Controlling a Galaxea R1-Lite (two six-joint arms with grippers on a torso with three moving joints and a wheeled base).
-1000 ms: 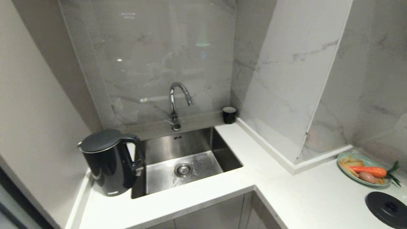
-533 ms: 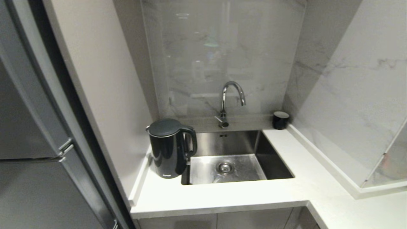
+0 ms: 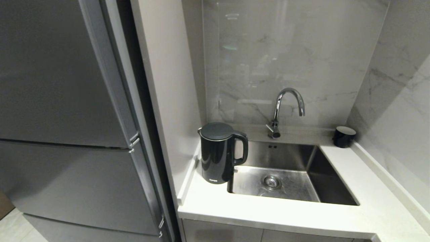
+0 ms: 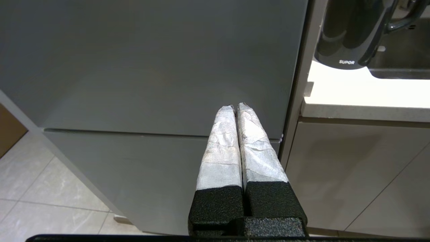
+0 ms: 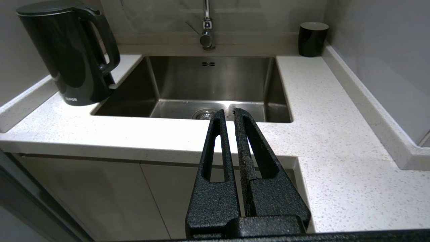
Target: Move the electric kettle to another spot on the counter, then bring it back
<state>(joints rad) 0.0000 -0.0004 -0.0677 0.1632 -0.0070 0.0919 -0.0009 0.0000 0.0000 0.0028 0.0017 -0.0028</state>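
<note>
**Both claws closed and empty, kettle on the counter by the sink**

Left gripper (image 4: 237,107) hung low in front of a grey fridge door (image 4: 151,67), its two taped fingers (image 4: 221,148) pressed together with nothing between them. Ahead of it and off to one side, well apart, stood the electric kettle (image 4: 349,32) on the counter (image 4: 362,97).

Right gripper (image 5: 227,114) was also closed and held nothing; its black fingers (image 5: 215,158) pointed toward the steel sink (image 5: 215,80), from before the counter edge. Beyond its tips and to the side stood the kettle, upright, just beside the sink rim, its handle turned to the basin. A tap (image 5: 206,33) rose behind the sink. A small black cup (image 5: 312,38) stood in the far corner; whether it touched the wall was not clear.
</note>
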